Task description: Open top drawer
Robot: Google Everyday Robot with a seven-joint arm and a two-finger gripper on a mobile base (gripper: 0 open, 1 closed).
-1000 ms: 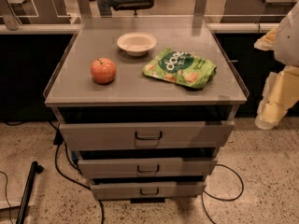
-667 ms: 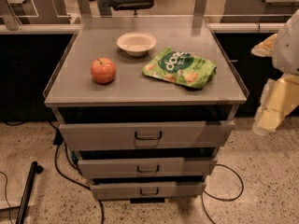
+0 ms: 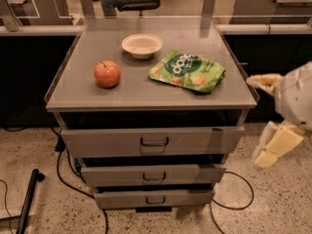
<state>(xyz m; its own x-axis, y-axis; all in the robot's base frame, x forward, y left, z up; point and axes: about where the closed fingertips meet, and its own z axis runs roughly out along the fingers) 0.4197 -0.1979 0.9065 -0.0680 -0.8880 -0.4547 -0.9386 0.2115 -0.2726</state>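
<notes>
Tool (image 3: 276,145) hangs off the right side of the desk (image 3: 78,89), above the height of the top drawer (image 3: 107,143) and apart from it; whether it is open or closed I cannot tell. It touches nothing. The top drawer sits just under the desk surface with a dark gap above its grey front, and its dark wire handle (image 3: 154,141) is at centre. Below it are two narrower drawers, the middle drawer (image 3: 195,173) and the bottom drawer (image 3: 122,199). On the desk lie a red apple (image 3: 107,74), a white bowl (image 3: 142,45) and a green snack bag (image 3: 187,71)
</notes>
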